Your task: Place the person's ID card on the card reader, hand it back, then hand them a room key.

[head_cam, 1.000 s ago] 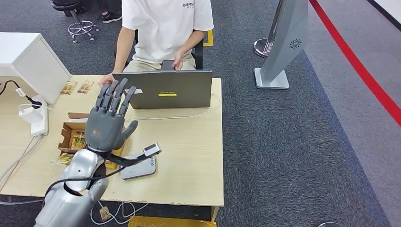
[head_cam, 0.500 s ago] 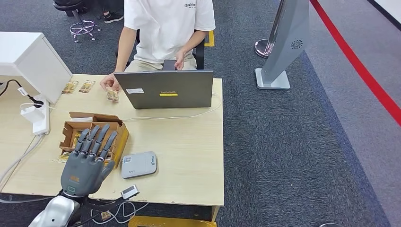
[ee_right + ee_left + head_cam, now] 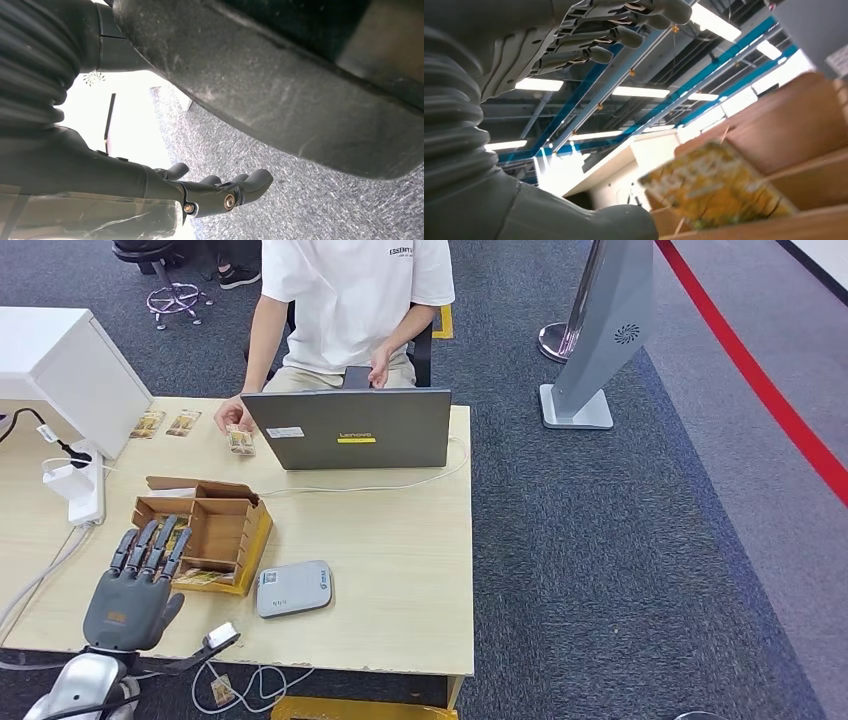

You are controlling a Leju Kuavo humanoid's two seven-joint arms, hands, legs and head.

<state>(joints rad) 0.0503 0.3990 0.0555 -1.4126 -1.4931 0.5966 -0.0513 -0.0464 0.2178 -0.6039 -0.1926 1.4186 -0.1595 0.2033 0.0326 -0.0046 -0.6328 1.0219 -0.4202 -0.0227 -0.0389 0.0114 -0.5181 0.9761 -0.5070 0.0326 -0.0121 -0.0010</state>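
Wooden desk [image 3: 400,570] is lying under my head view, and I am holding my left hand [image 3: 133,592] flat above its near left corner, fingers straight and slightly apart, gripping nothing, fingertips reaching over the near edge of the cardboard box [image 3: 222,524]. Just right of that box the grey card reader [image 3: 293,588] is resting on the desk with nothing on top of it. Farther back the grey laptop [image 3: 348,428] is standing open, and a person in a white shirt [image 3: 350,300] is sitting behind it, one hand [image 3: 232,413] touching a small card [image 3: 239,441] on the desk beside the laptop's left edge. From my left wrist, I am seeing my fingers [image 3: 624,36] stretched out against ceiling lights, with a blurred yellow packet [image 3: 714,187] sitting in the brown box. From my right wrist, my right hand [image 3: 220,192] is hanging over grey carpet [image 3: 310,205], its fingers open and extended and holding nothing.
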